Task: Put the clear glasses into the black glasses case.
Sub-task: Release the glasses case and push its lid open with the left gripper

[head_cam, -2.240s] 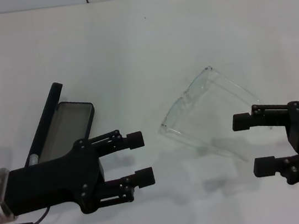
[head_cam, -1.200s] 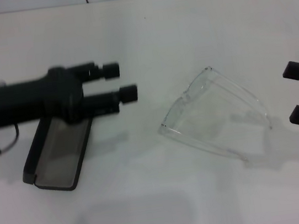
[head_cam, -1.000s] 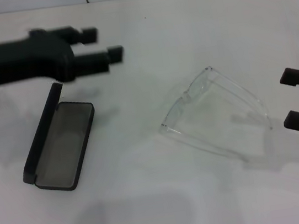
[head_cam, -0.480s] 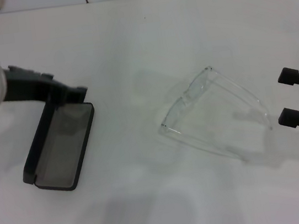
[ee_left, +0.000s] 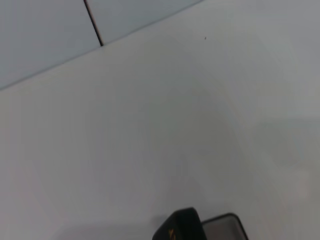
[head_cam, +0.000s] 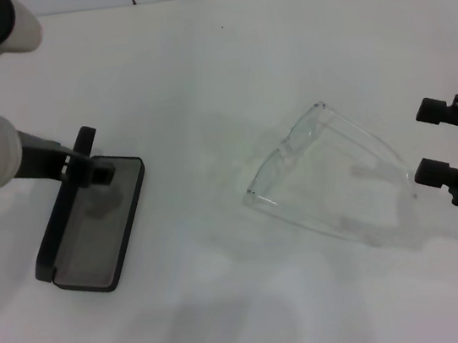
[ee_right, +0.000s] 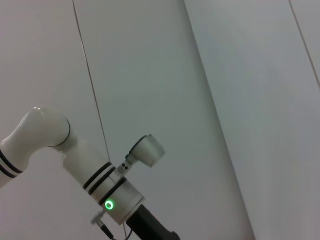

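Fingers of the right gripper (head_cam: pixel 426 140) spread, just beside the clear glasses (head_cam: pixel 325 177), not touching.

The counter (head_cam: pixel 214 63) is viewed from above by the head camera. The black glasses case (ee_left: pixel 192 227) is glimpsed close by the left wrist camera; the right wrist camera is aimed across at the left arm (ee_right: pixel 75 160).

Clear glasses (head_cam: pixel 328 179) lie between open case (head_cam: pixel 91 221) (left) and right gripper (head_cam: pixel 430 141).
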